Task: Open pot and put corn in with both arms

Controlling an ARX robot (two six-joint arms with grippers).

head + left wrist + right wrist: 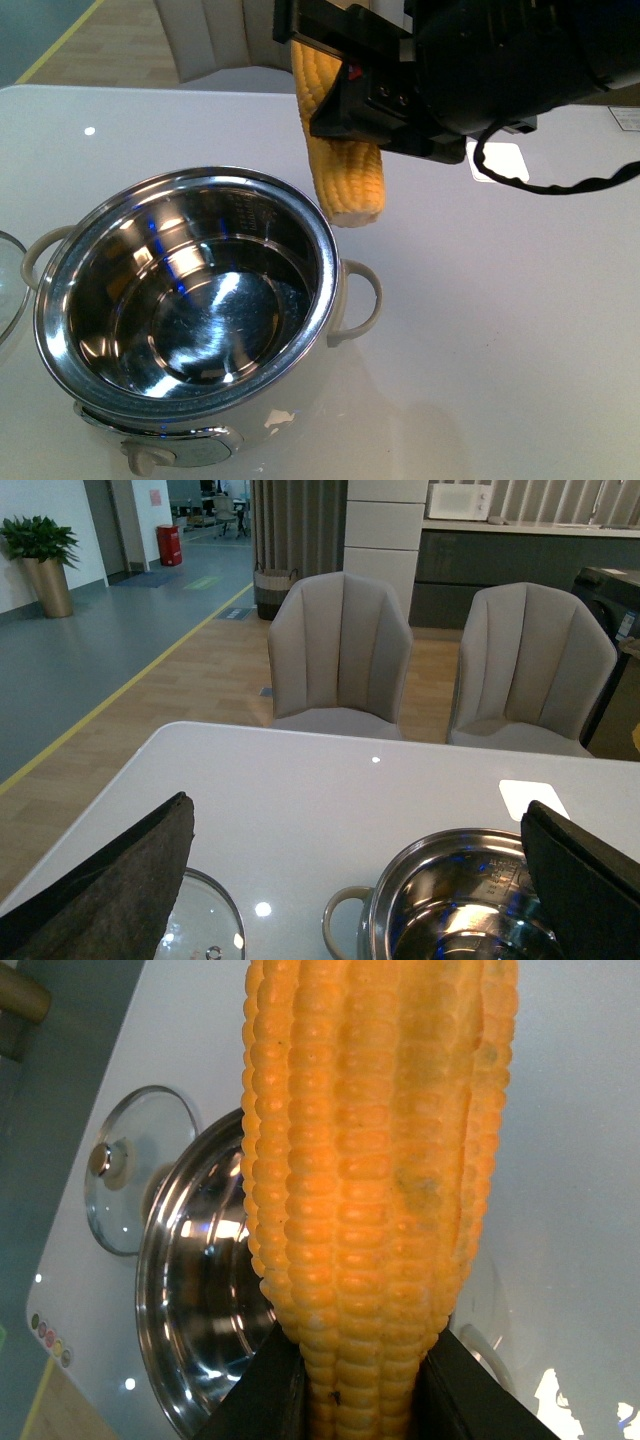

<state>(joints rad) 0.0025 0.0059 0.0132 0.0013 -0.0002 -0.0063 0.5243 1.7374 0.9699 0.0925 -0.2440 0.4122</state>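
The pot [190, 310] stands open on the white table, its steel bowl empty, with cream handles and a front knob. Its glass lid [8, 285] lies on the table to the pot's left; it also shows in the left wrist view [205, 930] and the right wrist view [130, 1165]. My right gripper [345, 100] is shut on the yellow corn [340, 150], which hangs in the air just beyond the pot's far right rim. The corn [370, 1160] fills the right wrist view, above the pot [200, 1290]. My left gripper [360, 880] is open and empty held back from the pot.
Two grey chairs [340, 655] [530, 670] stand behind the table's far edge. A white card [497, 160] lies on the table at the back right. A planter [45, 560] and a red bin [168, 545] stand far off on the floor.
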